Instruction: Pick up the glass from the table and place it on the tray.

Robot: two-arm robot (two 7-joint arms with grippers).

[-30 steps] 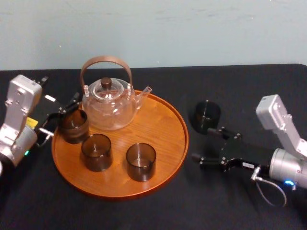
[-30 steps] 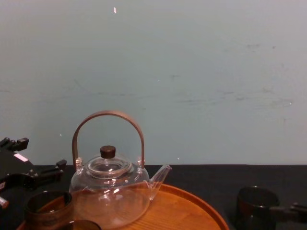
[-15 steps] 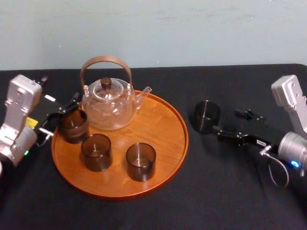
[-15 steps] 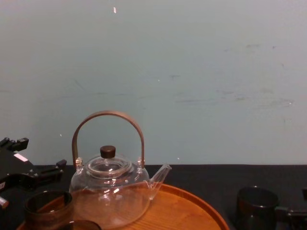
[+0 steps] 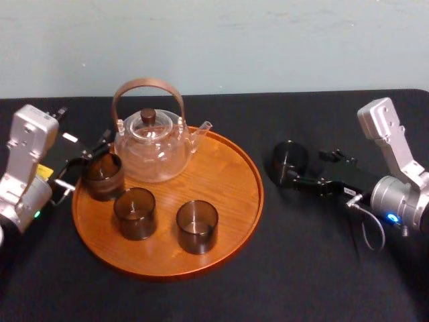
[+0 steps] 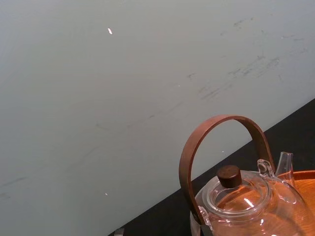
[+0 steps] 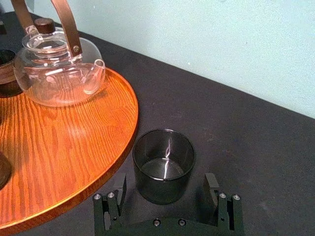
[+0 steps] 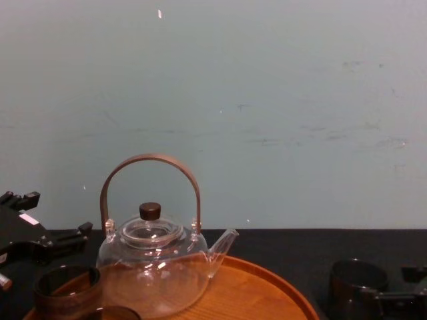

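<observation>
Black cloth covered the surface below a pale wall. The glass (image 7: pixel 164 152) stood upright on the cloth just right of the tray (image 5: pixel 257 194). It sat between the right claw's (image 7: pixel 165 179) wide-spread fingers (image 7: pixel 118 189), with gaps on both sides and nothing gripped. The tray lay to its left. The left claw (image 5: pixel 84 161) idled at the tray's left edge. The chest view cut off the glass's base.

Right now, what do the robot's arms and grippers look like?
Both arms have silver-grey boxy wrist housings and black grippers. The left gripper carries white and yellow labels; the right gripper has silver screws, a looping grey cable and a blue light.
</observation>
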